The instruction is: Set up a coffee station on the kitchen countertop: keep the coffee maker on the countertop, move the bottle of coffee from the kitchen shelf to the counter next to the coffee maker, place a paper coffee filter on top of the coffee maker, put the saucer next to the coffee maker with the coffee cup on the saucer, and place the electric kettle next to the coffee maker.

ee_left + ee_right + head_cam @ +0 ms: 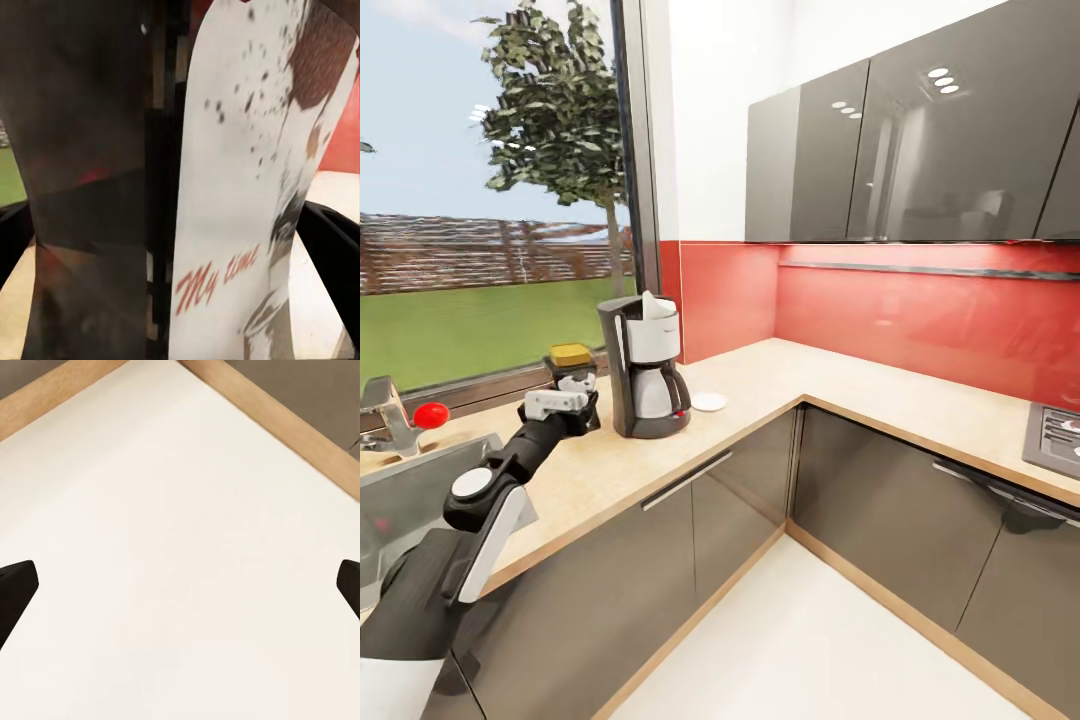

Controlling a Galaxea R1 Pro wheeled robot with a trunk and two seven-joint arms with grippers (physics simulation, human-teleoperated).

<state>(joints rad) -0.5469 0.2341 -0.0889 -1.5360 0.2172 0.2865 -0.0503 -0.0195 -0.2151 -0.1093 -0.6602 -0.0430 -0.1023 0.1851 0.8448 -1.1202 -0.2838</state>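
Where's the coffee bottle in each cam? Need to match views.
Head view: small squat bottle with mustard-yellow top, left of the tall black coffee maker, behind the left gripper.
Left wrist view: close up, white "My time" label facing the camera.
Right wrist view: pale floor, wooden plinth strip.
Shared landmark: red backsplash, in head and left wrist views.

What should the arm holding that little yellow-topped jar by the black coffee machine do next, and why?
Probably open the left hand and draw back: the squat mustard-topped coffee bottle it grips already looks set on the pale wood-look countertop, right beside the tall black coffee maker, though contact underneath is hidden.
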